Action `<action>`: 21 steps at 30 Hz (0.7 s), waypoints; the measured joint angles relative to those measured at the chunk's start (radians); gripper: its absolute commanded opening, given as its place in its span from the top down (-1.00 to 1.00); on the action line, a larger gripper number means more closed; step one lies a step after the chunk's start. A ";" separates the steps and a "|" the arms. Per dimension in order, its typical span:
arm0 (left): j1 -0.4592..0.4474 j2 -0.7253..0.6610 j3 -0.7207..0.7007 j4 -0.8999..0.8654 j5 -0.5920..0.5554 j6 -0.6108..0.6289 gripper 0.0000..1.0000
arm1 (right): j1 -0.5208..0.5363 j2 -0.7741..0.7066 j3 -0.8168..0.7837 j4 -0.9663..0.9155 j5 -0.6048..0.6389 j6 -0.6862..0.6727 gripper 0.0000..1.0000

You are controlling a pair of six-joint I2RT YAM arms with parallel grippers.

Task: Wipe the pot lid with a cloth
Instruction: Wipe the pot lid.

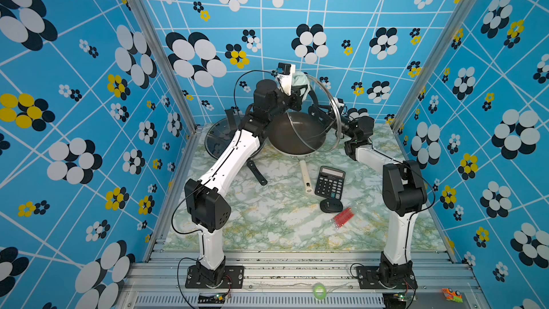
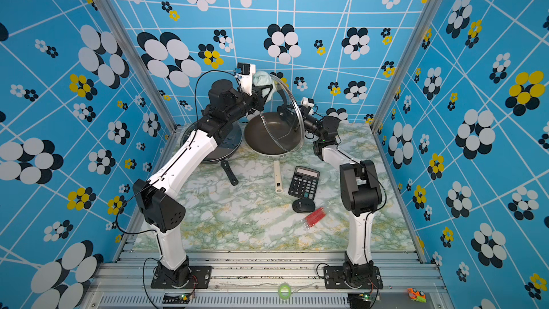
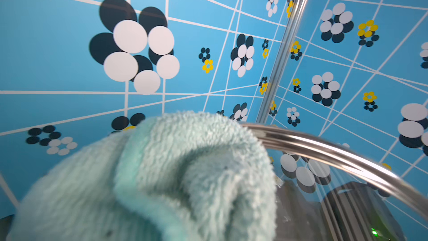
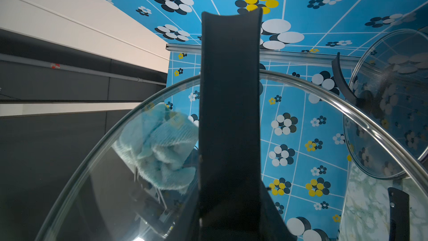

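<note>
The pot lid [image 1: 334,105] [image 2: 292,105] is clear glass with a steel rim, held up on edge above the back of the table. My right gripper [image 1: 315,111] [image 2: 285,111] is shut on its black handle [image 4: 229,112], which fills the middle of the right wrist view. The pale mint cloth [image 1: 300,80] [image 2: 263,77] is bunched in my left gripper [image 1: 298,94], which is shut on it. It is close to the lid's face near the upper rim [image 3: 324,144]. Seen through the glass, the cloth [image 4: 159,144] is crumpled. The cloth [image 3: 185,170] hides the left fingers.
A dark pan [image 1: 292,135] with a cream handle [image 1: 306,176] sits under the raised lid. A second glass lid [image 1: 219,141] covers another pan at back left, under the left arm. A calculator [image 1: 329,182], black mouse [image 1: 331,206] and red packet [image 1: 343,216] lie at right.
</note>
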State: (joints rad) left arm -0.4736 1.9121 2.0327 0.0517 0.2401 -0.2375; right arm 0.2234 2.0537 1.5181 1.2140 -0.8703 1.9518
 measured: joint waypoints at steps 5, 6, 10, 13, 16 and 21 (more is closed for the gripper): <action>0.037 0.000 -0.068 0.082 -0.051 -0.041 1.00 | 0.000 -0.020 0.047 0.002 -0.020 0.015 1.00; 0.043 0.000 -0.080 0.093 -0.058 -0.053 1.00 | 0.000 -0.020 0.064 0.002 -0.023 0.020 1.00; 0.060 0.002 -0.103 0.120 -0.074 -0.082 1.00 | 0.000 -0.020 0.126 0.002 -0.031 0.031 1.00; 0.061 0.005 -0.112 0.138 -0.085 -0.088 1.00 | 0.000 -0.020 0.171 0.002 -0.033 0.035 1.00; 0.058 0.008 -0.115 0.140 -0.087 -0.090 1.00 | 0.000 -0.020 0.212 0.002 -0.033 0.035 1.00; 0.027 0.009 -0.142 0.136 -0.088 -0.092 1.00 | -0.002 0.006 0.314 0.007 -0.024 0.035 1.00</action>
State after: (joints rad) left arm -0.4461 1.9213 1.8904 0.1879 0.1524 -0.3290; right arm 0.2211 2.0602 1.8320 1.2209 -0.8940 1.9869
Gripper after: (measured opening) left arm 0.161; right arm 0.320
